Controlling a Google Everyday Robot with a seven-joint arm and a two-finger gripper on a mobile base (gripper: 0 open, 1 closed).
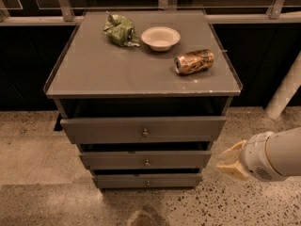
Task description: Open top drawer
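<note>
The top drawer (103, 128) is the widest of three dark grey drawers in a small cabinet, with a small round metal knob (145, 133) at its centre. A dark gap shows between its front panel and the cabinet top. My gripper (231, 162), cream-coloured on a white arm, is low at the right. It sits just off the cabinet's right side, level with the middle drawer (113, 160), and touches nothing. The thin bottom drawer (122, 181) lies below.
On the cabinet top (117, 74) lie a crumpled green bag (120, 30), a white bowl (160, 37) and a tipped brown can (194, 61). A white post (284, 93) stands at the right. A railing runs behind. The floor is speckled.
</note>
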